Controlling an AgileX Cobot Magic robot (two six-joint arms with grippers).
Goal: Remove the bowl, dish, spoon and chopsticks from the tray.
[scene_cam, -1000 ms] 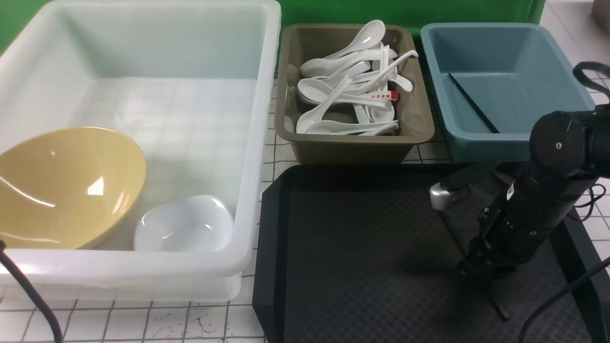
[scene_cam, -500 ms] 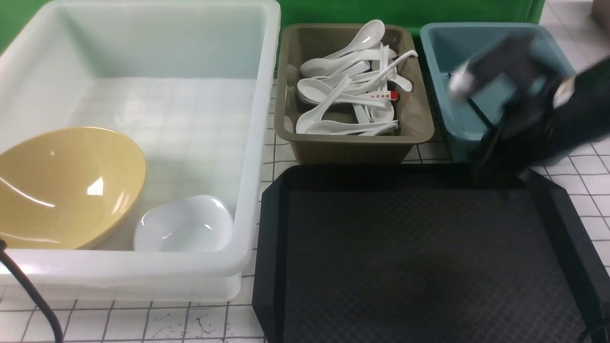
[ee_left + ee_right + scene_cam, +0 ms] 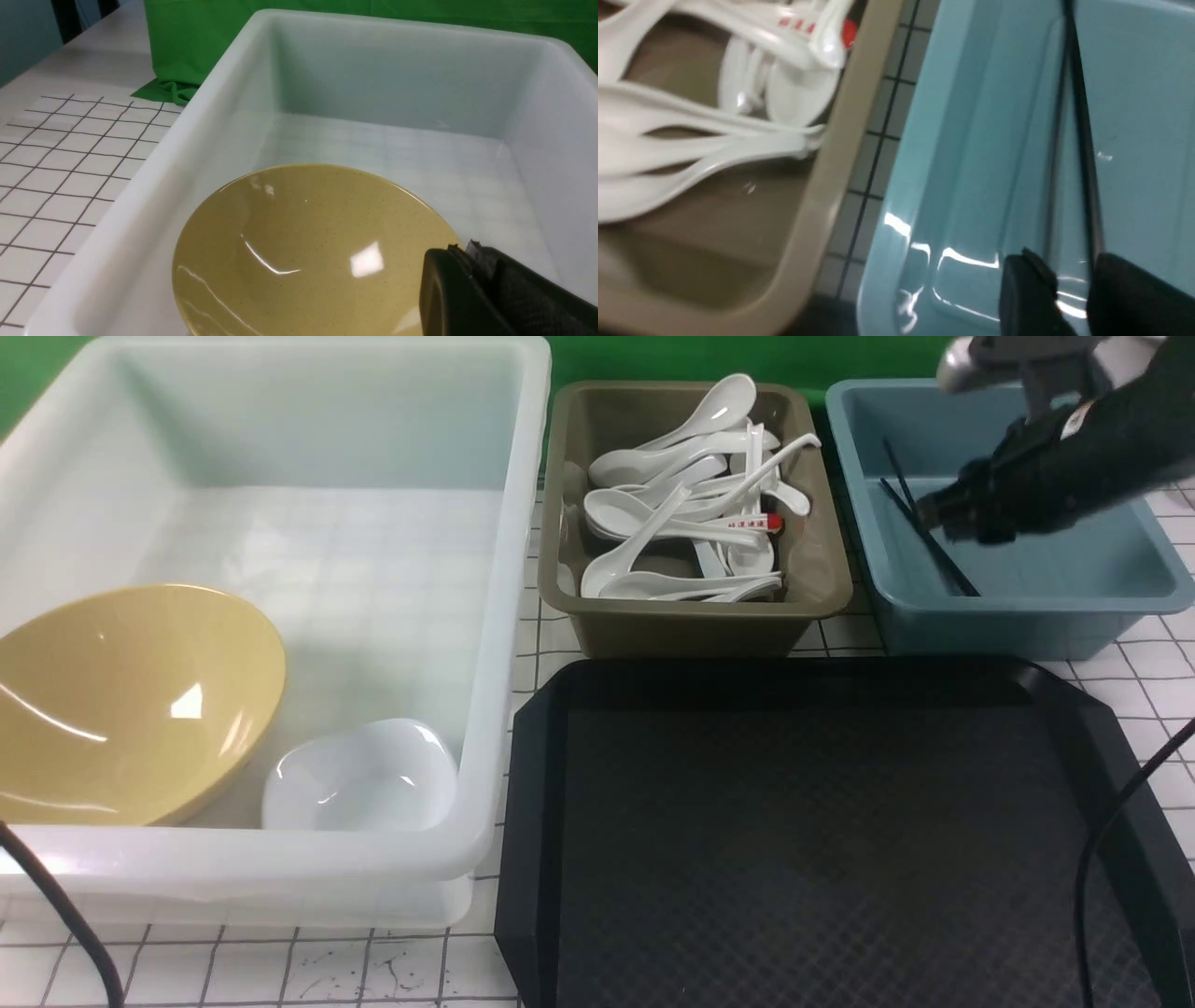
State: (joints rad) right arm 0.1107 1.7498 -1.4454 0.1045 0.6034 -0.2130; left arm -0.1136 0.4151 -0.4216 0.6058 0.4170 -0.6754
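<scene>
— Where is the right pincer (image 3: pixel 926 513)?
— Over the blue tub (image 3: pixel 1027 611), tips down inside. One of the chopsticks (image 3: pixel 952 567) lies just beneath it, the other slants up from the tips. The fingers don't grip it.
— What crowds it?
— The olive tub (image 3: pixel 691 627) of spoons (image 3: pixel 653 523) to its left, and the tray (image 3: pixel 794 821) nearer me.
— And the left pincer (image 3: pixel 472 261)?
— Clenched, short of the bowl (image 3: pixel 299 242). The dish (image 3: pixel 359 775) is beside that.
</scene>
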